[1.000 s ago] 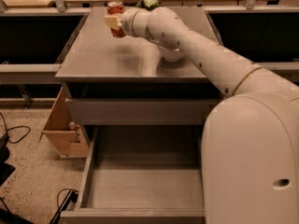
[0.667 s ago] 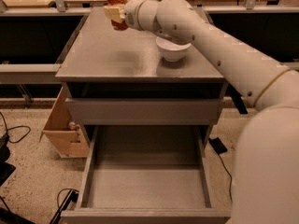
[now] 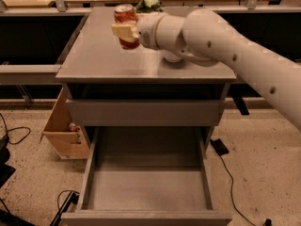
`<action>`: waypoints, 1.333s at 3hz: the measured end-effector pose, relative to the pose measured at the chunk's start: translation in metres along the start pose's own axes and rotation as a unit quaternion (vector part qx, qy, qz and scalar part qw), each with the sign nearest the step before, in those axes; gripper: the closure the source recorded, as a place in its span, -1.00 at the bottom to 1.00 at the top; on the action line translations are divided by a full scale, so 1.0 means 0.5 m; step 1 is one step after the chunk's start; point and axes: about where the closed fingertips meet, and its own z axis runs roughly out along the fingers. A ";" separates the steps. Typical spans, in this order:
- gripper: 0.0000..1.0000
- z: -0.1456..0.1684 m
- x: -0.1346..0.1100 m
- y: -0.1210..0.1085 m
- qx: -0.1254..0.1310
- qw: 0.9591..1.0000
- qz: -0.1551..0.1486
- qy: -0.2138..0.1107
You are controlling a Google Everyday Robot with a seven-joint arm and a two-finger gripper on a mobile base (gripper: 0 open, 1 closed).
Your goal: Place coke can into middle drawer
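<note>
Your gripper (image 3: 127, 31) pinches the coke can (image 3: 124, 14), one tan pad pressed across its red side, with the silver top upright just above the fingers. Compared with a second ago, the can sits lower in view, and the arm now hides most of the white bowl (image 3: 170, 58) just behind the wrist. The grasp looks settled, and only the carry remains. The middle drawer (image 3: 146, 192) stands open well below the hand, toward the camera. No lettering on the can is readable.
</note>
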 end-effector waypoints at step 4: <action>1.00 -0.258 0.418 0.069 -0.041 0.995 0.086 -0.015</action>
